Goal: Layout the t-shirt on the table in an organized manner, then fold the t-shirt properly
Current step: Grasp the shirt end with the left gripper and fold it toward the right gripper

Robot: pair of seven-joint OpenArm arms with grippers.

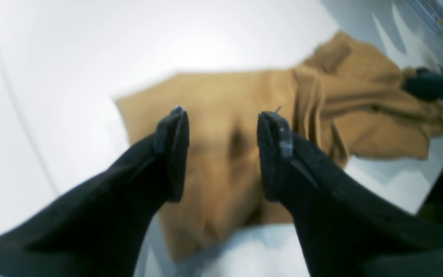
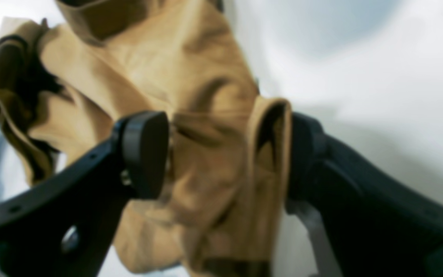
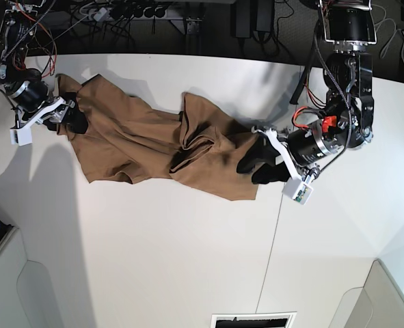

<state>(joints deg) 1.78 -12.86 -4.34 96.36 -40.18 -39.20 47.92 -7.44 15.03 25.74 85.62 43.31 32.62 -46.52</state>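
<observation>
Base view shows the t-shirt (image 3: 154,143) stretched but rumpled across the table (image 3: 154,260), left gripper (image 3: 258,166) part open over its one end, right gripper (image 3: 68,116) spread around the bunched other end, where closing could pinch extra layers and skew it

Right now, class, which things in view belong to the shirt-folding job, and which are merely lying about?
Part of the job:
t-shirt, rumpled
table
left gripper, open at one end of the shirt
right gripper, open at the other end

Lying about:
cables behind the table
vent at the near edge
</observation>
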